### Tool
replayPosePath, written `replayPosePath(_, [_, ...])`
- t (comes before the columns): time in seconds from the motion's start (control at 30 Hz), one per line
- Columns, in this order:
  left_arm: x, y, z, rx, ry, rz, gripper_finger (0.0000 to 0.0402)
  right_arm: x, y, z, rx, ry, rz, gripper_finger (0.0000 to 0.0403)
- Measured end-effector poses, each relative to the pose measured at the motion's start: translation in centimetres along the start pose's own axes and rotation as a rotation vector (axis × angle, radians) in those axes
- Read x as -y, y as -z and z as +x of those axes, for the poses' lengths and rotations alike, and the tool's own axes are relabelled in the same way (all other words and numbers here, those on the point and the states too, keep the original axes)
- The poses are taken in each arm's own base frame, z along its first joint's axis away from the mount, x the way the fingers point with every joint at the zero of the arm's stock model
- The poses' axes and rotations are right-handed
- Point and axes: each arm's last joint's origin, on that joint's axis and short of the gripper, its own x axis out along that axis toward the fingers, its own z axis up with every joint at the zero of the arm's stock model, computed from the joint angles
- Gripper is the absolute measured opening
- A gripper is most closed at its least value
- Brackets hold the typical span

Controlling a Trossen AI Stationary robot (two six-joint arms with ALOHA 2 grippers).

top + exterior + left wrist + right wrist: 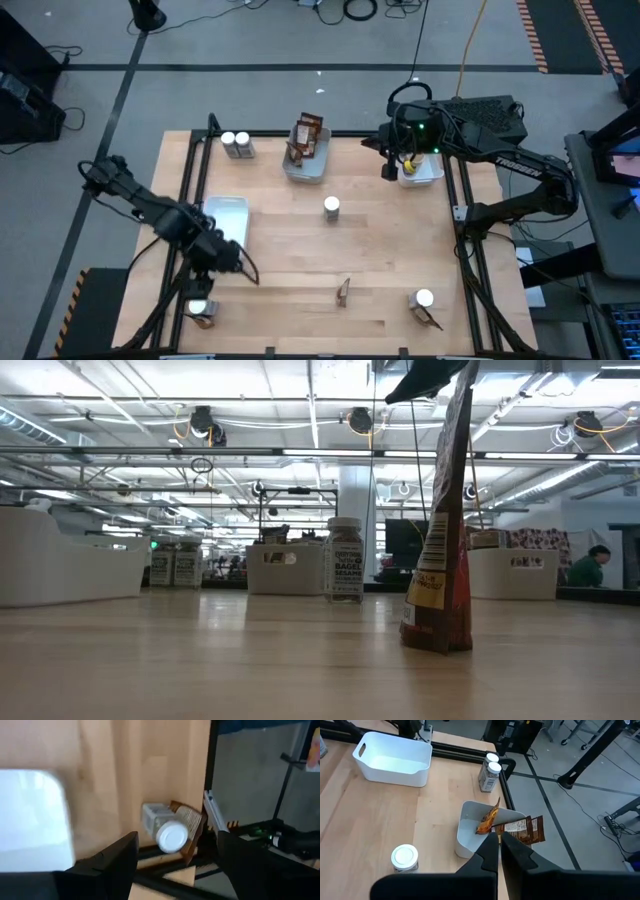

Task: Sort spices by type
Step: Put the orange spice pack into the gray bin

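Now the left gripper (205, 290) hangs over the near left corner of the table (300, 250), fingers (112, 857) spread wide with nothing between them. Just ahead of it a white-capped jar (165, 827) stands upright, touching a brown packet (189, 827) right against the table's black edge rail. Beside that arm sits an empty white tray (228, 215).

Across the table, the right gripper (389, 166) hovers at the far right, next to a small tray (422, 168) with something yellow in it; its fingers (492, 851) are pressed together, holding nothing. Its wrist camera looks down the far edge: a grey tray (470, 832) with brown and orange packets (517, 829) leaning in it, and two white-capped jars (489, 771) standing together by the rail.

Mid-table, a single jar (331, 207) stands upright on its own. Nearer the front edge, one packet (344, 290) stands on end alone, looming large in the low view. Off to the near right, another jar (423, 298) sits touching a dark packet (430, 318).
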Motion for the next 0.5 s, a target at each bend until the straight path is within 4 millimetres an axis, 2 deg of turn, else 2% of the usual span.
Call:
replayPosePath(0.23, [2.6,1.8,4.2,-0.054,0.016,0.134,0.0272,0.0,0.0,0.8,-0.007,-0.002,-0.005,0.0000])
replayPosePath(0.5, [5.1,3.0,7.9,-0.094,0.018,0.241,0.0272,0.0,0.6,2.9,-0.057,-0.024,-0.017,0.0000])
